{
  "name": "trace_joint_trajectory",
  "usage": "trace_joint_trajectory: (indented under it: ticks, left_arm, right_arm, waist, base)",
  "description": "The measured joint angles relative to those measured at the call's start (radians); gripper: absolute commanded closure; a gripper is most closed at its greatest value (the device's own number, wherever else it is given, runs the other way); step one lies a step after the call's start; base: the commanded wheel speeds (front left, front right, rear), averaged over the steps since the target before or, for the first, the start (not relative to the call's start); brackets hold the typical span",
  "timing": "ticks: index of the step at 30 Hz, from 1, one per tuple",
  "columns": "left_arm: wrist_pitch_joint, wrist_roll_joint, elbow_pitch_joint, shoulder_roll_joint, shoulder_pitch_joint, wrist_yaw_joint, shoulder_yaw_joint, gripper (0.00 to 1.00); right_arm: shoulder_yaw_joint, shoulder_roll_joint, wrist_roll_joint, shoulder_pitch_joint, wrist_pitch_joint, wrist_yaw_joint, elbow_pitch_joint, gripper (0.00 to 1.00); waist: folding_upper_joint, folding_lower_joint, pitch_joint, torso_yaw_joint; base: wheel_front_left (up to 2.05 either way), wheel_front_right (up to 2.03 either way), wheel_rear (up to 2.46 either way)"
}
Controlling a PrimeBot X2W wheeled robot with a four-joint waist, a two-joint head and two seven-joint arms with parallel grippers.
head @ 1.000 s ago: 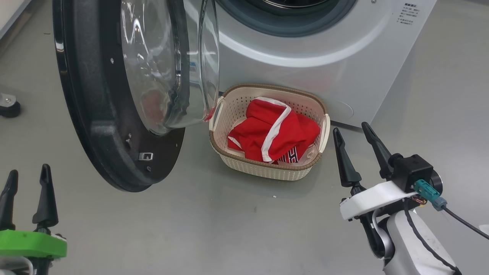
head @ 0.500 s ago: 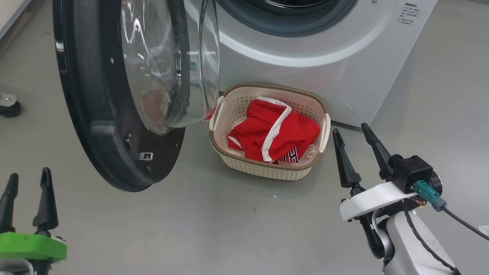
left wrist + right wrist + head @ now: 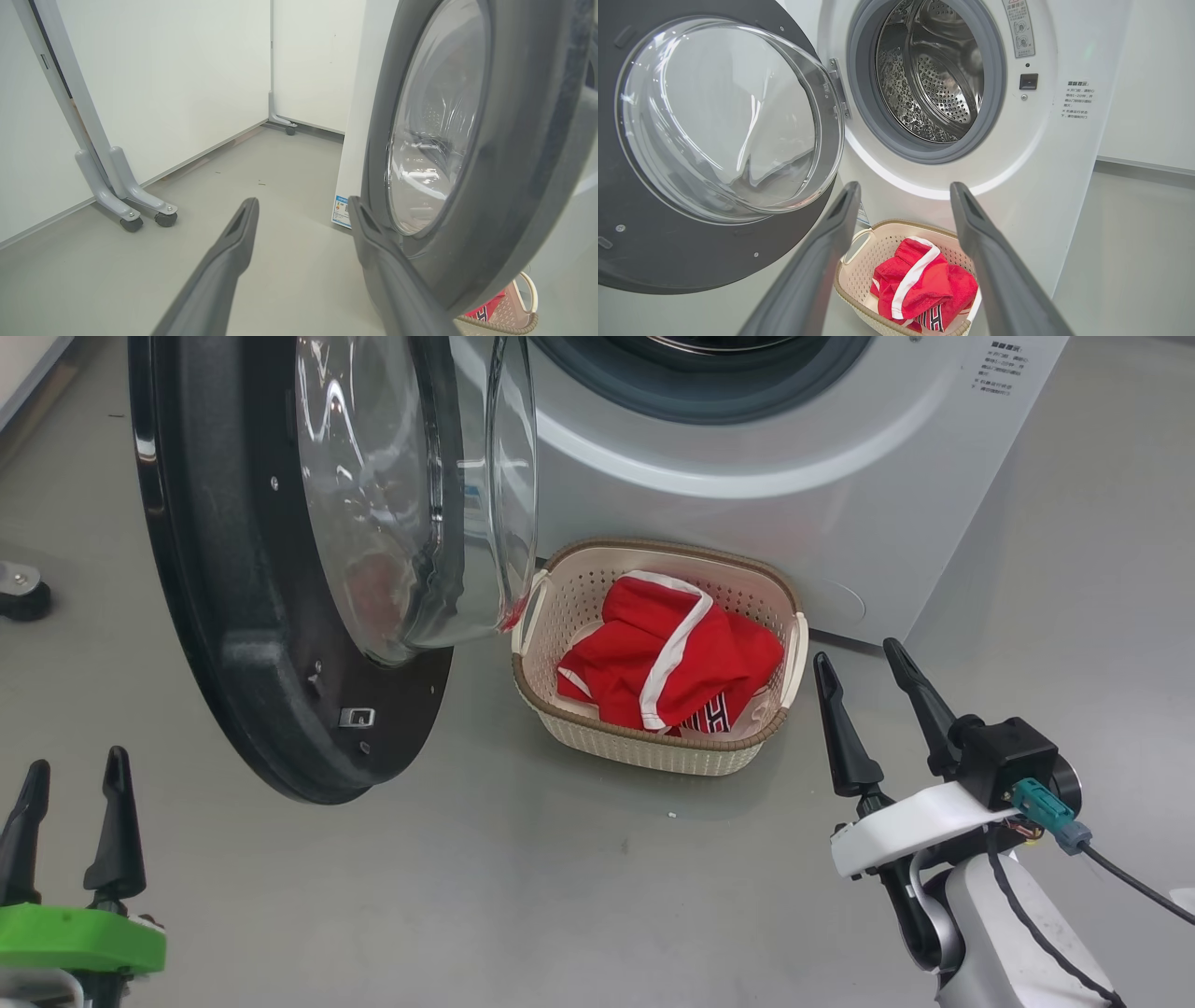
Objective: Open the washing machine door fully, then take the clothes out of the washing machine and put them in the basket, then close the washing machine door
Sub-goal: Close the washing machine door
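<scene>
A grey floor (image 3: pixel 523 877) runs to white walls (image 3: pixel 163 70). The clothes (image 3: pixel 672 663), red with white trim, lie heaped in the basket (image 3: pixel 644 756) at the centre of the head view. The basket stands on the floor just in front of the washer (image 3: pixel 766 513). The door (image 3: pixel 233 616) hangs open at upper left, its glass bowl close to the basket's left handle. In the right wrist view the drum (image 3: pixel 934 70) shows bare steel.

The right gripper (image 3: pixel 857 653), at lower right, is spread wide and holds nothing. Its fingers point up near the basket's right side, clear of it. The left gripper (image 3: pixel 75 765), at lower left, is likewise spread and empty, below the door and apart from it. A wheeled stand (image 3: pixel 121 186) sits by the wall at the left of the left wrist view.
</scene>
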Motion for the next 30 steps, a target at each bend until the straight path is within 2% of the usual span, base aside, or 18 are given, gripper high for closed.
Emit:
trace_joint_trajectory:
  ticks: [19, 20, 22, 30]
  left_arm:
    - [0.0, 0.013, -0.007, -0.001, -0.001, 0.0, 0.016, 0.0]
    - [0.0, 0.013, -0.007, -0.001, -0.001, 0.0, 0.016, 0.05]
    - [0.0, 0.013, -0.007, -0.001, -0.001, 0.0, 0.012, 1.0]
    - [0.0, 0.03, -0.005, 0.011, -0.001, 0.0, -0.039, 1.0]
  right_arm:
    - [-0.006, 0.001, -0.001, 0.006, 0.0, 0.0, -0.001, 0.0]
    - [-0.007, 0.001, -0.001, 0.006, 0.0, 0.0, -0.001, 0.0]
    - [-0.007, 0.001, -0.002, 0.006, 0.0, 0.0, -0.001, 0.0]
    - [-0.007, 0.002, -0.003, 0.007, 0.0, 0.0, -0.001, 0.0]
  waist:
    - [0.0, 0.0, 0.004, 0.001]
    - [0.0, 0.0, 0.004, 0.001]
    - [0.0, 0.0, 0.004, 0.0]
    - [0.0, 0.0, 0.006, 0.0]
  base:
    - [0.0, 0.0, 0.0]
    - [0.0, 0.0, 0.0]
    - [0.0, 0.0, 0.0]
    - [0.0, 0.0, 0.0]
